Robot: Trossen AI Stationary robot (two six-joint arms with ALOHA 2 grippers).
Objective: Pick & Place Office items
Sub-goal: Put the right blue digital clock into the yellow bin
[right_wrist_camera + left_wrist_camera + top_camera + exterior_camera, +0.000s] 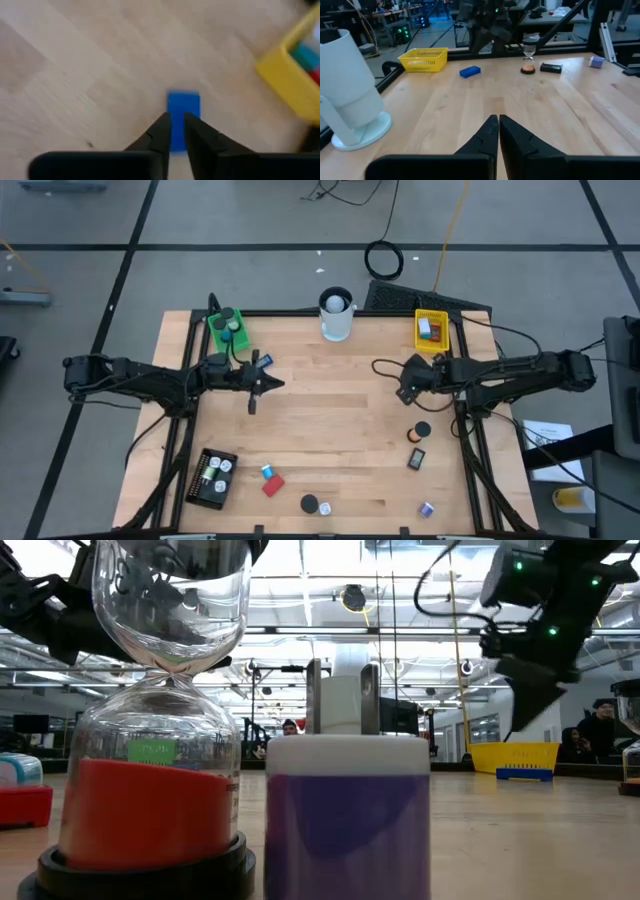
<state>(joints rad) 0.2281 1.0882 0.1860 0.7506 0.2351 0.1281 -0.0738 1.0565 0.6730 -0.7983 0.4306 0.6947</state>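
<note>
The left gripper (pixel 252 405) hangs above the bare wood of the tabletop (pixel 330 395), beside the white cup (pixel 336 315) on the side of the green tray (pixel 228 328). Its fingers (pixel 490 131) are pressed together, with nothing between them.

The right gripper (pixel 174 131) is on the opposite side of the white cup, near the yellow tray (pixel 432 330). Its fingers (pixel 161 131) are slightly parted and hang above a blue block (pixel 183 107) lying flat on the tabletop. The fingers neither pinch the block nor flank it.

The yellow tray holds small blue and red pieces (pixel 310 60). The green tray holds dark round items (pixel 231 325).

The remaining office items lie on the tabletop well away from the white cup, toward the opposite edge:
- a small sand timer with orange sand (pixel 528 62) and a black flat piece (pixel 551 67) just beside it;
- a small white-and-blue piece (pixel 427 508);
- a sand timer with red sand;
- a red block (pixel 273 485) with a small blue item (pixel 267 472) touching it.

A black tray (pixel 213 477) with small parts inside sits near the red block.
</note>
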